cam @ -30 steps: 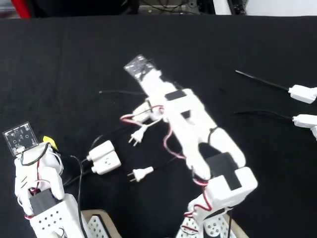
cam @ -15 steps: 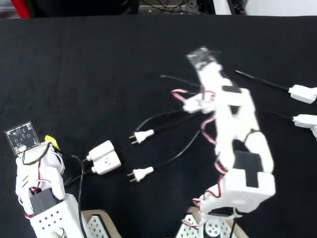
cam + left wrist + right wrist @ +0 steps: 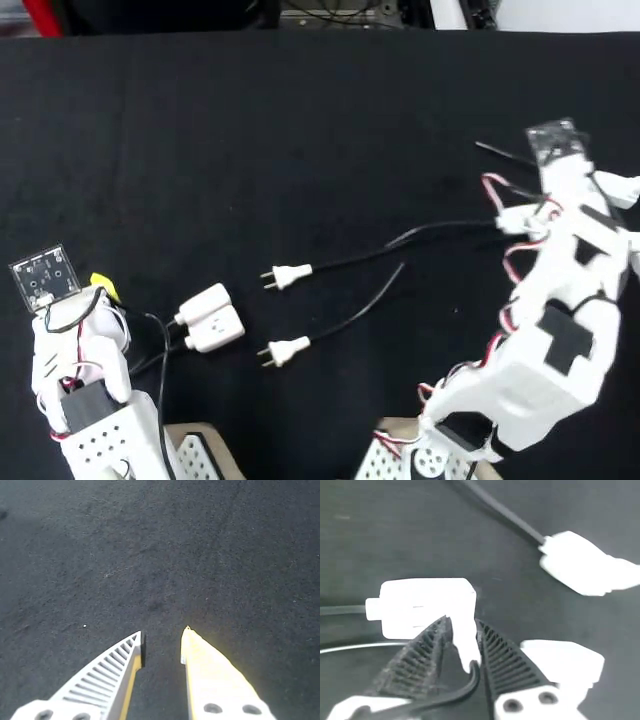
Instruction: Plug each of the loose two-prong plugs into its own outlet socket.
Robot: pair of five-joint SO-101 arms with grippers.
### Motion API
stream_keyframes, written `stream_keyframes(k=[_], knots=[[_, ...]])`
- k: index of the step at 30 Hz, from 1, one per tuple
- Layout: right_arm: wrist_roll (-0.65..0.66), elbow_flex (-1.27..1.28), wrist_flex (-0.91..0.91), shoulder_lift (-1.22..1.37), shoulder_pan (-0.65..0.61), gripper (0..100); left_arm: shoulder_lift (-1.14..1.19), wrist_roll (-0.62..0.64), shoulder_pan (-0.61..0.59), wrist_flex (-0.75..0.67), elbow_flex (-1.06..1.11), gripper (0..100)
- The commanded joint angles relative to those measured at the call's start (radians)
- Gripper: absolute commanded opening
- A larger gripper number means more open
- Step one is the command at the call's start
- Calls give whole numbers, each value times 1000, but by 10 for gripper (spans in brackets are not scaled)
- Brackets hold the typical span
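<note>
Left gripper (image 3: 163,630) apart, right gripper (image 3: 464,621) by the socket (image 3: 420,605) I can't read; I'd pinch the light rigid plug (image 3: 292,273) at its body, not its floppy cable (image 3: 350,257).

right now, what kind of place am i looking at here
Most likely a robotics lab or test bench: a left arm and a right arm stand at a black-covered table, with loose two-prong plugs and an outlet socket laid out as a practice task.
</note>
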Motion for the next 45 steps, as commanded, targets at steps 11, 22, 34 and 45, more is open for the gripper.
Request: stream_keyframes(k=[11,22,34,45], knots=[[6,-552,350,341,178,33,-8,-11,13,-20,19,137],[-338,-875,793,199,-81,204,-8,-11,13,-20,19,140],[-715,-1087,1229,117,-463,206,-6,-11,13,-23,19,140],[-875,-602,1151,117,-954,205,-5,-11,13,-28,19,138]])
